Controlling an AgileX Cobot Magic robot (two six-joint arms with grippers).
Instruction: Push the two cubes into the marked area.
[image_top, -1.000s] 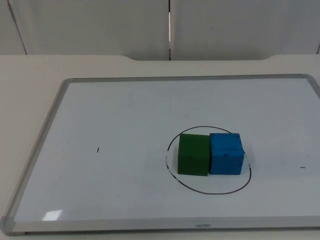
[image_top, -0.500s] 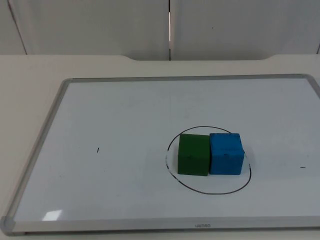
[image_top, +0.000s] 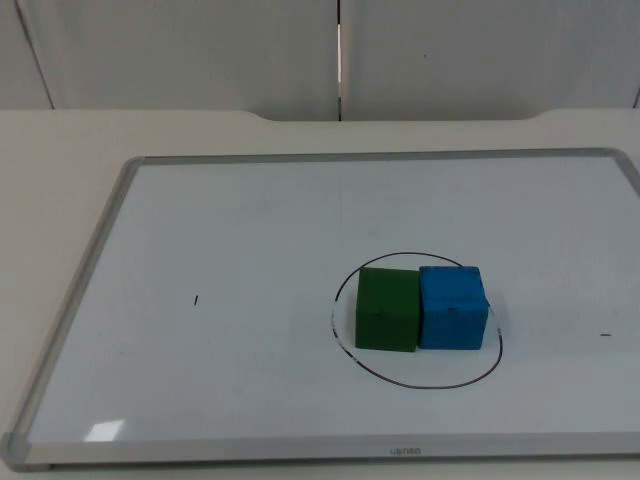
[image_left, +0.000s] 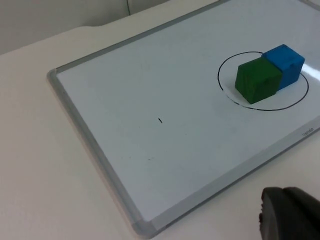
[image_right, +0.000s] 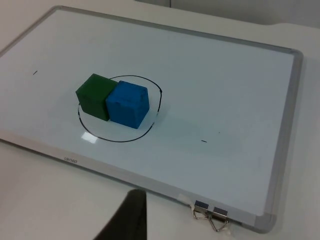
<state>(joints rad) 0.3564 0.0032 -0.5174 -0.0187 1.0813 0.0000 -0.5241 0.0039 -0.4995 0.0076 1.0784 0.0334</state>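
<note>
1. Pale counter (image_top: 60, 200), grey partition wall behind; whiteboard (image_top: 250, 250) lies flat on it.
2. Green cube (image_top: 386, 309) and blue cube (image_top: 452, 306) touch, both inside the drawn circle (image_top: 420, 384).
3. Step looks done: best to hold both arms clear (a nudge could undo it).
4. Left gripper (image_left: 290, 215), right gripper (image_right: 131, 220): one dark fingertip each, near the board's near edge; left jaws shut, right jaws' state cannot be told.

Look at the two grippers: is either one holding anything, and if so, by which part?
Nothing is held. The green cube and blue cube sit side by side, touching, inside the drawn circle on the whiteboard, with no gripper on them.
</note>
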